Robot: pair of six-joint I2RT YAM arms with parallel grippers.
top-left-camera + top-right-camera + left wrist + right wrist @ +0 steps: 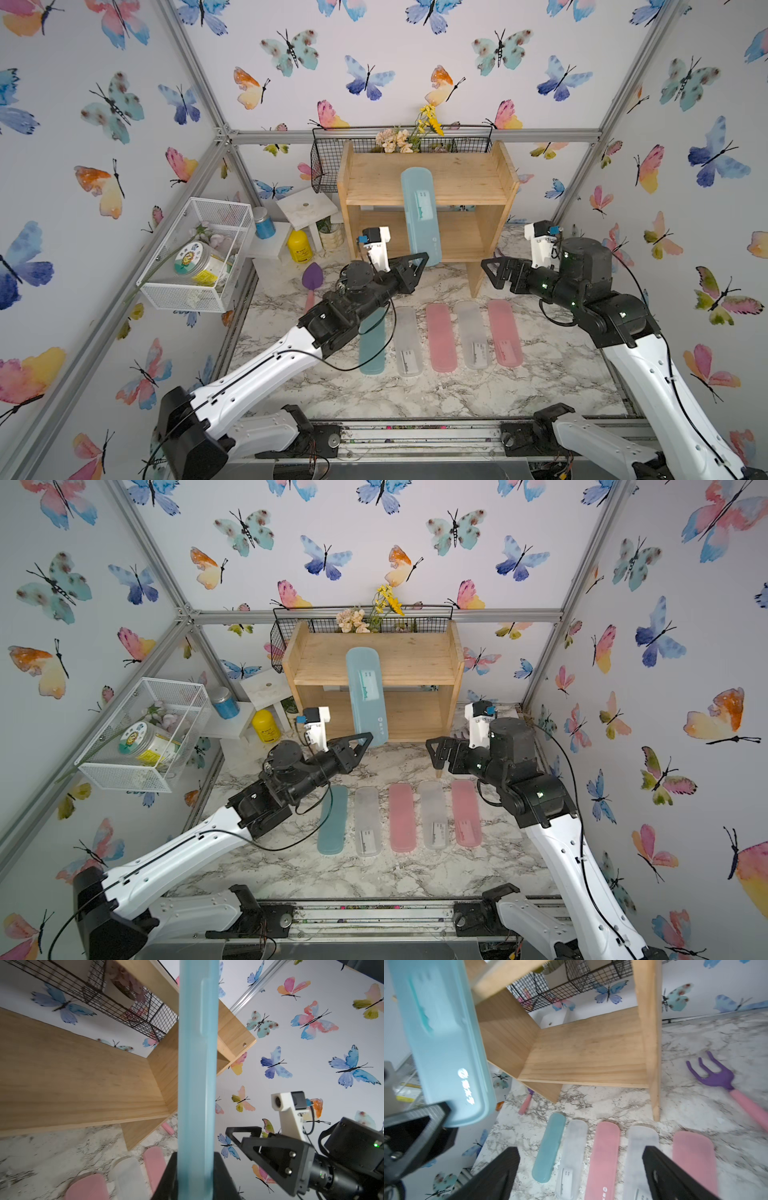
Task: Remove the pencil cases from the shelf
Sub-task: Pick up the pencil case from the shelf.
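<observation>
**While the Left Jaws Grip One Teal Case: Shelf and Bench Status**

When the scene is seen from above, the shelf (453,178) stands at 12 o'clock on the marble bench (436,390).

The left jaws are clamped together on the lower end of the held teal case (419,216), in front of the lower tier. This case is steeply tilted. In both top views its upper end reaches toward 12 o'clock over the top tier. Whether it touches the top board cannot be determined. In the left wrist view the case (196,1076) rises straight out from between the jaws.

The right jaws stand wide apart and hold nothing. They hover at 3 o'clock of the held case, near the shelf's right leg, and point toward 9 o'clock.

Five pencil cases lie flat on the bench at 6 o'clock of the shelf. They are side by side, with long axes running 12 to 6 o'clock. The order from 9 to 3 o'clock is:

1. flat teal case (372,349)
2. first clear case (408,345)
3. centre pink case (441,336)
4. second clear case (473,332)
5. outer pink case (503,332)

A black wire basket (328,166) hangs at 12 o'clock behind the shelf. A purple fork (714,1076) lies on the bench at 3 o'clock of the shelf.
</observation>
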